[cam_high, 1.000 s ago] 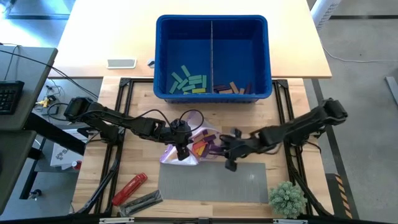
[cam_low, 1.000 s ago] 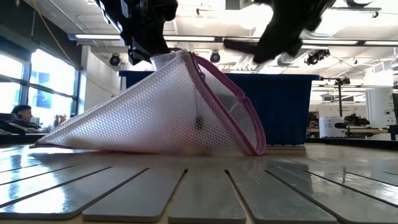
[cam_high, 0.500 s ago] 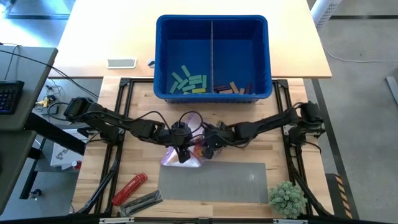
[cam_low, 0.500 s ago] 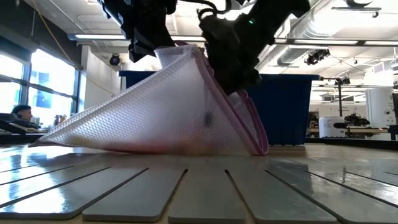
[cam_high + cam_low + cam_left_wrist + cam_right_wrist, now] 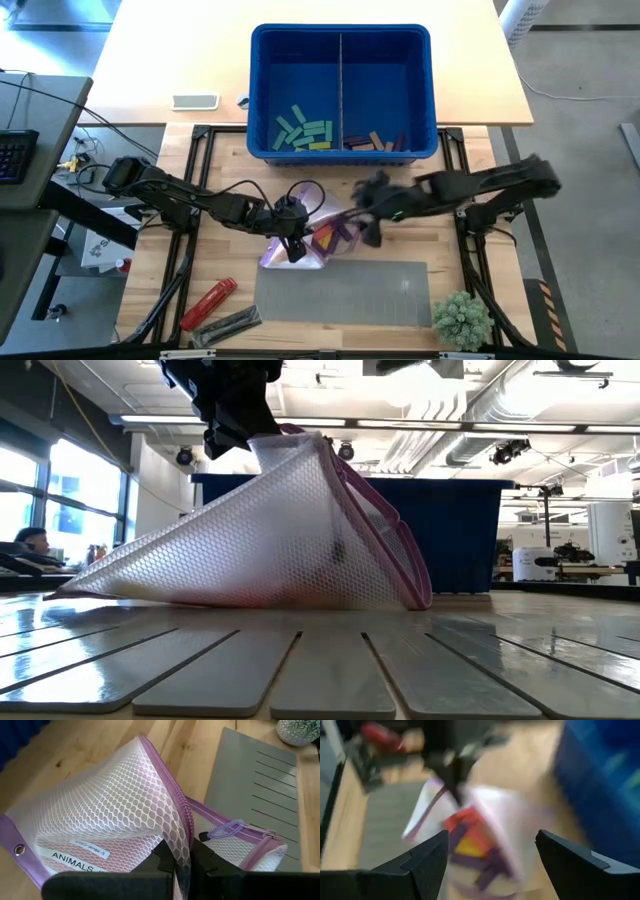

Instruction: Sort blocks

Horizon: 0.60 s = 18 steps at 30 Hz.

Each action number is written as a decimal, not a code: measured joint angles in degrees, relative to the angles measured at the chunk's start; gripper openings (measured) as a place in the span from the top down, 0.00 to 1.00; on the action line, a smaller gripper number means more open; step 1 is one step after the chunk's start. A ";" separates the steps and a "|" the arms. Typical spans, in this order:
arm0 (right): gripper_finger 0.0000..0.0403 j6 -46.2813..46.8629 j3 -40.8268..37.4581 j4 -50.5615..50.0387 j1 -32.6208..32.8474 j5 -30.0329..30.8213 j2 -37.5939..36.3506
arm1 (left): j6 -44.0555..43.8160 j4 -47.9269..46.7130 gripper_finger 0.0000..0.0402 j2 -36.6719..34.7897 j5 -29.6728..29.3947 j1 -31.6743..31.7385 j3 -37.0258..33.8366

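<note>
A white mesh bag with a purple zipper edge lies on the wooden table before the blue bin. Orange, yellow and purple blocks show inside it. My left gripper is shut on the bag's raised edge, so the bag stands like a tent, its bottom flat on the table. My right gripper hovers open above the bag's right side, nothing between its fingers. Green and teal blocks lie in the bin's left compartment, purple and tan ones in the right. My left gripper pinches the bag's mesh wall at the zipper edge between its two fingers, slanting down from the table's left. That edge is held up as the tent's peak. The bag's lower part rests on the table, the mesh drawn fairly taut.
A grey slatted mat lies near the front edge, just before the bag. A red cylindrical tool and a dark tool lie front left, a small plant front right. A phone lies left of the bin.
My right gripper first reached toward the table's left to the bag's mouth beside the left gripper, then rose quickly and drew back toward the right and far side. The bag's peak stays lifted by the left gripper, which has kept still.
</note>
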 joint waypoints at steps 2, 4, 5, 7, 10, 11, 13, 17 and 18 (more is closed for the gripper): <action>0.29 -2.24 0.74 -0.68 0.09 4.37 -3.79 | 0.04 -0.06 1.00 0.02 -0.01 0.00 0.00; 0.29 -3.41 0.94 -0.90 -0.91 8.27 -7.47 | 0.07 -0.03 1.00 0.01 -0.01 0.00 0.00; 0.29 -3.62 0.98 -0.96 -1.98 9.80 -9.38 | 0.07 -0.05 1.00 0.00 -0.01 0.00 0.00; 0.29 -3.52 1.11 -1.51 -5.21 11.90 -12.45 | 0.44 -0.07 1.00 0.02 0.01 0.00 0.00; 0.29 -3.86 1.12 -3.20 -11.67 12.31 -14.91 | 2.07 -0.05 1.00 0.00 -0.01 0.04 0.00; 0.29 -4.02 1.07 -3.51 -14.21 12.24 -15.20 | 2.70 -0.05 1.00 0.01 -0.01 0.04 0.00; 0.29 -5.07 1.07 -3.75 -19.44 11.30 -15.26 | 3.51 -0.07 1.00 0.01 -0.03 0.04 0.00; 0.29 -8.37 1.05 -1.87 -30.65 6.20 -12.92 | 3.54 -0.07 1.00 0.02 -0.03 0.04 0.00; 0.29 -8.93 1.03 -1.35 -33.19 4.92 -11.90 | 3.54 -0.13 1.00 0.01 -0.03 0.04 0.00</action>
